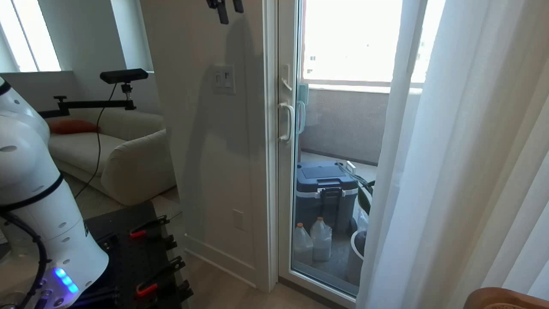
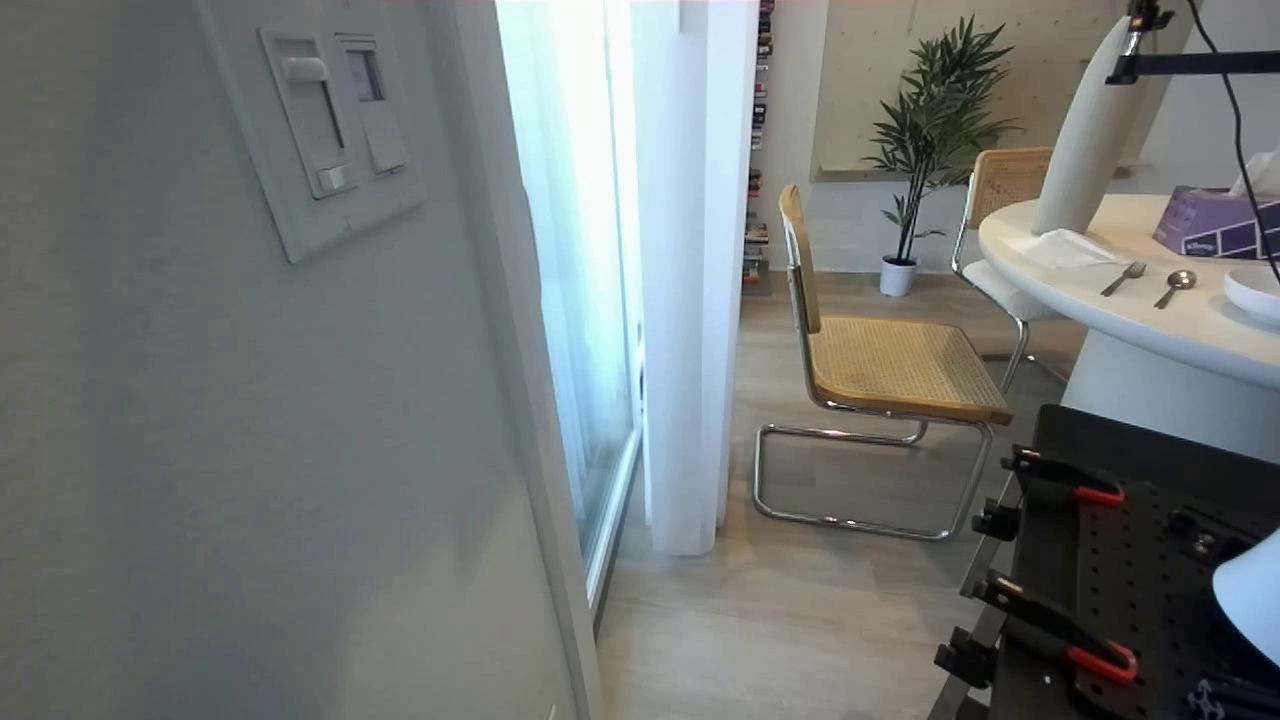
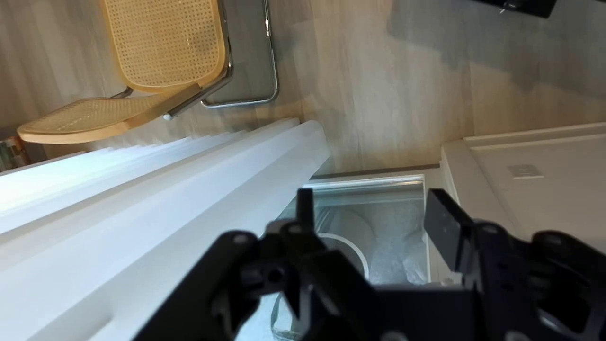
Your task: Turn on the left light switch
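Note:
The white switch plate [image 1: 230, 89] is on the wall left of the glass door. It also shows close up in an exterior view [image 2: 307, 228]. The left light switch [image 1: 218, 79] is its left-hand control. Close up, this left switch [image 2: 312, 118] has a slider knob near its top and a small button at its bottom. My gripper [image 1: 231, 15] shows only by its black fingertips at the top edge, higher in the picture than the plate and apart from it. In the wrist view my gripper [image 3: 368, 203] is open and empty. The switch plate is out of the wrist view.
The glass door's white handle [image 1: 288, 122] stands right of the plate. A plain socket plate [image 1: 238, 219] is low on the wall. A white curtain [image 1: 446, 171] hangs by the door. A cane chair [image 2: 900, 370] and a black clamp-edged table [image 2: 1150, 560] stand nearby.

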Tool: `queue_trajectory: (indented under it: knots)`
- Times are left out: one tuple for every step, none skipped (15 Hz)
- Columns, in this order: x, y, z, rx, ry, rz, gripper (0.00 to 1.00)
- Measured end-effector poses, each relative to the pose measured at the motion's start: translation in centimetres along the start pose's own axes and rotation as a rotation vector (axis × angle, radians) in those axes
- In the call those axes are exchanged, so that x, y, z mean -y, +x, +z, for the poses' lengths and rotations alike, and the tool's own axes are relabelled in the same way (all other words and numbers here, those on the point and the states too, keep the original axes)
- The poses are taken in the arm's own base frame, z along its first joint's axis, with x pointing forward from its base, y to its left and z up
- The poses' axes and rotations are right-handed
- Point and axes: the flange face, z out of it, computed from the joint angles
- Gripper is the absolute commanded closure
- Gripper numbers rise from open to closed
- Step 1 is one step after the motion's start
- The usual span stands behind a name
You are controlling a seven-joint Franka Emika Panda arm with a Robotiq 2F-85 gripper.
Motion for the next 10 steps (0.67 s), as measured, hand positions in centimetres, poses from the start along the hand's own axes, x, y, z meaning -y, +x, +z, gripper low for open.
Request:
queue_trajectory:
  knots:
    - [-1.8,-0.5,0.2,0.0,0.008,-0.008,0.01]
    - [-3.6,-1.2,0.5,0.002,0.019,-0.018,0.0]
    - [-5.2,-2.0,0.7,0.006,0.033,-0.03,0.0]
    - [-6.7,-3.0,1.0,0.012,0.048,-0.041,0.0]
    - [-8.0,-4.1,1.3,0.024,0.063,-0.054,0.0]
    - [-9.3,-5.3,1.5,0.039,0.079,-0.065,0.0]
    - [-10.4,-6.7,1.7,0.055,0.097,-0.075,0.0]
    - [-11.4,-7.9,1.8,0.063,0.111,-0.08,0.0]
    - [-11.8,-8.6,1.6,0.062,0.116,-0.082,0.0]
    - [-12.0,-9.0,1.5,0.059,0.117,-0.079,0.0]
